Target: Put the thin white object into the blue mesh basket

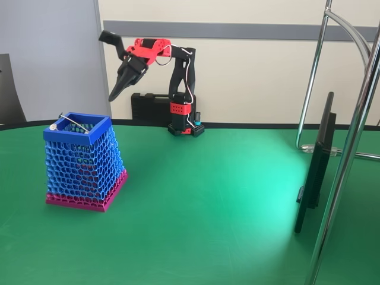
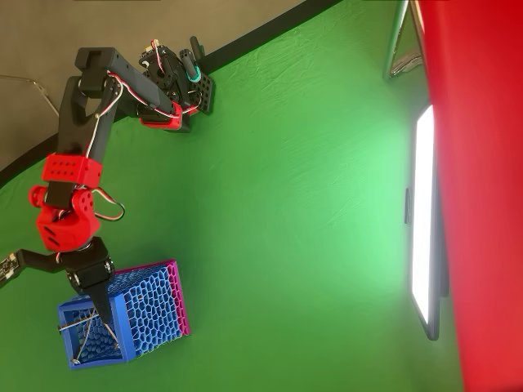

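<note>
The blue mesh basket (image 1: pixel 98 135) with its magenta base band stands on the green table at the left of the fixed view, and at the lower left of the overhead view (image 2: pixel 155 302). The thin white object (image 1: pixel 74 120) lies slanted across the basket's open top, resting on the rim, and from above it is a faint line (image 2: pixel 82 324) over the opening. My gripper (image 1: pixel 114 95) hangs above the basket's far right corner, pointing down, its fingers partly open with nothing between them. In the overhead view its tip (image 2: pixel 105 314) is over the rim.
The arm's base (image 1: pixel 181 127) stands at the table's far edge with a black case (image 1: pixel 148 107) behind it. A flat black monitor (image 1: pixel 314 166) and chrome poles (image 1: pixel 350 148) stand at the right. Open green table (image 1: pixel 208 208) lies between.
</note>
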Robot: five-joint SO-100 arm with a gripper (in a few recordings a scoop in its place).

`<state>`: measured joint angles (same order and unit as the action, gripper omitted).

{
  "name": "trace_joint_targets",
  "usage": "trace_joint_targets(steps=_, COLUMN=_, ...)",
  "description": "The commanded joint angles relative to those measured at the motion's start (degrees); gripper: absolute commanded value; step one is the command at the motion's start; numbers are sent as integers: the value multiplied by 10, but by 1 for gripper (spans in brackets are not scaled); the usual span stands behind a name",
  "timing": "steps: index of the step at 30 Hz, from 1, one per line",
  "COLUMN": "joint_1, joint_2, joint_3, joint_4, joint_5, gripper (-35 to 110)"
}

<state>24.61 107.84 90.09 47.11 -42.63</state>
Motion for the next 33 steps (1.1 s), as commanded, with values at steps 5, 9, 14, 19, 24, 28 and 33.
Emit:
trace_joint_targets(steps=5, joint_1=-64, joint_2=114, joint_3=83, joint_4=15, joint_5=122, gripper=11)
trace_joint_targets(steps=9, joint_1=-96, joint_2=164, joint_3=153, joint_4=18, joint_5=181, gripper=7)
trace_joint_targets(steps=14, joint_1=-128, joint_2=237, joint_3=248, joint_4=24, joint_5=244, gripper=2)
trace_joint_targets(steps=19, joint_1=-157, joint_2=313, joint_3=351, joint_4=21, joint_5=300, gripper=1)
trace_joint_targets(steps=24, joint_1=-178, joint_2=392, joint_3=475, joint_4=-6, joint_5=340, gripper=1)
trace_joint_targets(steps=28, joint_1=-196, joint_2=453, joint_3=551, joint_4=-6, joint_5=367, gripper=1)
trace_joint_targets(steps=33, joint_1=-221, joint_2=543, joint_3=654, joint_4=0, joint_5=401, gripper=1)
